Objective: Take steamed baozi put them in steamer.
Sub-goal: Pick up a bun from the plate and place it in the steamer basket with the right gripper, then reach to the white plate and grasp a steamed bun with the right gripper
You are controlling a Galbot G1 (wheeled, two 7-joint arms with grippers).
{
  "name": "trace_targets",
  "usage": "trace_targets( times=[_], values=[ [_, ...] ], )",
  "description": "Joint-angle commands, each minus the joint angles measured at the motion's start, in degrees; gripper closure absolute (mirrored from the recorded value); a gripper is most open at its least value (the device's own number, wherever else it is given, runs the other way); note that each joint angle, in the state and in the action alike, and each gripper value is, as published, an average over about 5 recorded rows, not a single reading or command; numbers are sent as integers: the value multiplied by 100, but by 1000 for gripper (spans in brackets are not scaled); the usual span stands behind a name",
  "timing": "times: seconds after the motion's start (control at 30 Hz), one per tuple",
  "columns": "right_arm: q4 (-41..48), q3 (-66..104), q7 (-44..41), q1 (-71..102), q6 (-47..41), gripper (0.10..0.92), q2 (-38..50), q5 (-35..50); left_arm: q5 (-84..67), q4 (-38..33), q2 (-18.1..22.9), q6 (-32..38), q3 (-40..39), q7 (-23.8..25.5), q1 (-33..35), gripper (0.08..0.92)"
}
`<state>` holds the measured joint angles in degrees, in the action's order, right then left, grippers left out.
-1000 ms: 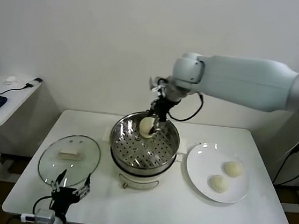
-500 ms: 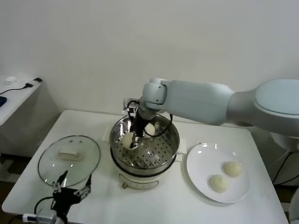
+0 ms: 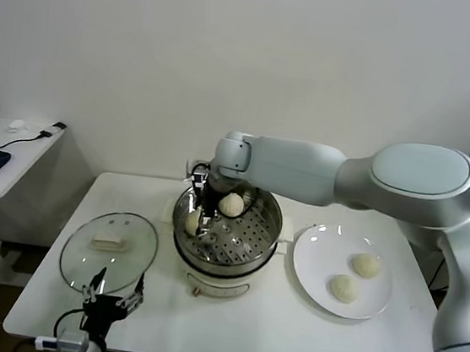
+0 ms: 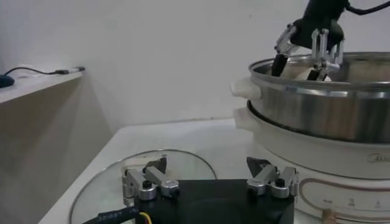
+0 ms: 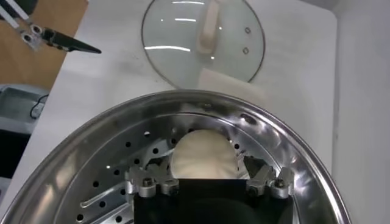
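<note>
Left gripper [image 3: 110, 304] waits low at the near edge of the counter [image 3: 285, 335], just by the glass lid [image 3: 109, 251], and its fingers are spread open with nothing in them. Next comes the steamer [image 3: 227, 226], in the middle of the counter, with the white plate [image 3: 342, 271] beside it on the robot's right. Two baozi sit on that plate, one nearer [image 3: 344, 288] and one a bit farther [image 3: 367, 265]. Right gripper [image 3: 198, 221] reaches down inside the steamer at its left side, and its fingers sit around a baozi [image 5: 203, 156] that is low on the holed tray. The fingers are open and have just let go, though the bun nearly fills the gap between them. Another baozi [image 3: 231, 204] rests on the tray toward the back, just beside the right gripper. My guess is that this bun has just been set down, so two are in and two are left. What matters next is that the last two buns lie on the plate, well off to the right of the right gripper. That arm is much nearer to them than the left arm, so it will likely have to lift out and swing right.
</note>
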<state>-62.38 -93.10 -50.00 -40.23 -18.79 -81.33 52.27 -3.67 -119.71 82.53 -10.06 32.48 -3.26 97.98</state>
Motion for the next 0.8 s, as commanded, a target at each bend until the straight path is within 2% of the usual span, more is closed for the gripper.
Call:
trace_targets(
  times=[0.03,0.23,0.43,0.6,0.8],
  values=[
    [-989,-577,-775,-1347,478,202,1198,-74,4,-48,2,-3,-3,1,7,177],
    [-2042,-1414,-997,-2254,652,203,3179,-634,1,-79,4,-5,-20,2,-17,177],
    [-2530,-1550,-907,-1512,670,203,4767,-1910,40,-67,31,-22,-52,9,-30,177],
    [-2226,-569,-793,67,565,203,5279,-2805,109,-29,59,-34,-49,19,-32,177],
    [-1432,755,-685,1680,468,203,5103,-3368,150,13,106,-75,-24,26,-24,177]
  ],
)
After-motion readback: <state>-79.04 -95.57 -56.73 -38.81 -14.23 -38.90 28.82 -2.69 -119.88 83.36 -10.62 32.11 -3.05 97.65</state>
